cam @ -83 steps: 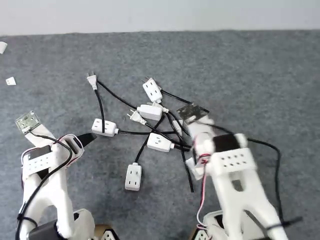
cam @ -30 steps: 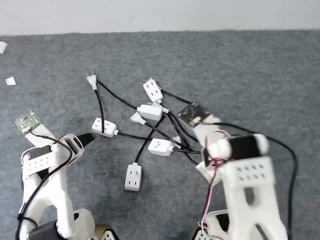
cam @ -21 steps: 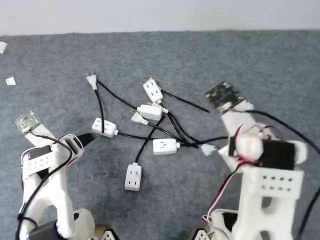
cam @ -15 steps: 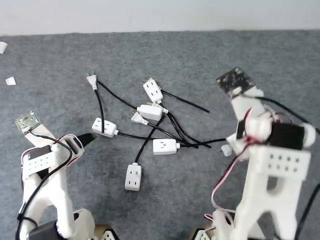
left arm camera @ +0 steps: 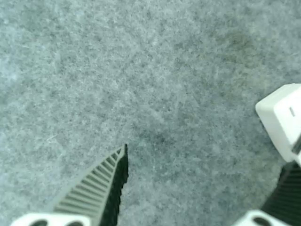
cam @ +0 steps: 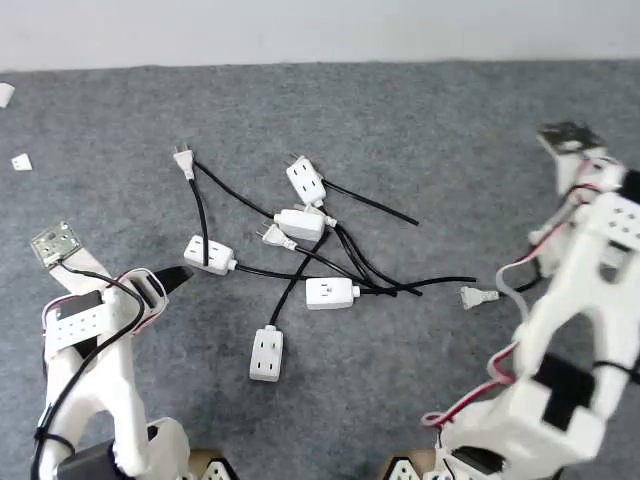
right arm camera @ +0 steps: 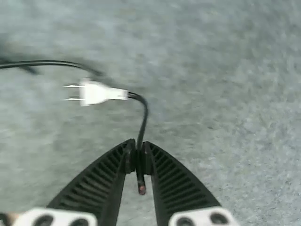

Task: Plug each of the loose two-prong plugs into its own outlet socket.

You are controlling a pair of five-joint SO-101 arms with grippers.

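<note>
Cord (right arm camera: pixel 142 117) of one loose plug (right arm camera: pixel 96 92) is pinched between the closed fingers of the right gripper (right arm camera: pixel 138 157). The plug is seen lying on the grey mat (cam: pixel 450 130), well apart from the nearest socket (cam: pixel 330 292). The left gripper (left arm camera: pixel 207 160) is held spread over the mat, just beside a white socket block (left arm camera: pixel 282 117).

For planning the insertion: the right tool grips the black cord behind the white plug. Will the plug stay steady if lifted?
Probably not. The cord bends sharply between the right tool and the plug, so it looks floppy; the plug would likely swing or twist. The plug looks small, so probably light.
</note>
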